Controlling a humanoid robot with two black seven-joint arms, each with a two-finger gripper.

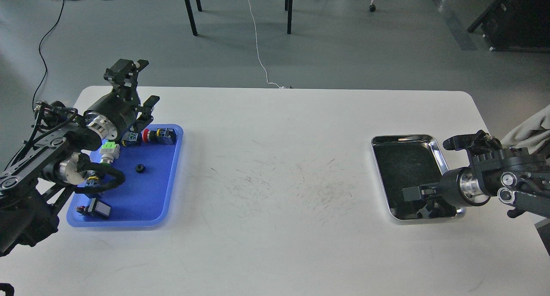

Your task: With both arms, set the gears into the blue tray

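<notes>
The blue tray (148, 201) lies at the table's left side. One small black gear (139, 168) sits on its floor near the middle. My left gripper (139, 86) hovers over the tray's far edge, its fingers spread open with nothing between them. My right gripper (419, 199) reaches in from the right, low over the near end of the silver tray. Its dark fingers blend with the tray's dark bottom, so I cannot tell their state. No gear shows in the silver tray or in either gripper.
The silver tray (404, 137) sits at the table's right side. Colourful push-button switches lie in the blue tray: a red and black one (160, 135), a green and white one (109, 151), a dark one (96, 209). The table's white top (279, 180) is scuffed.
</notes>
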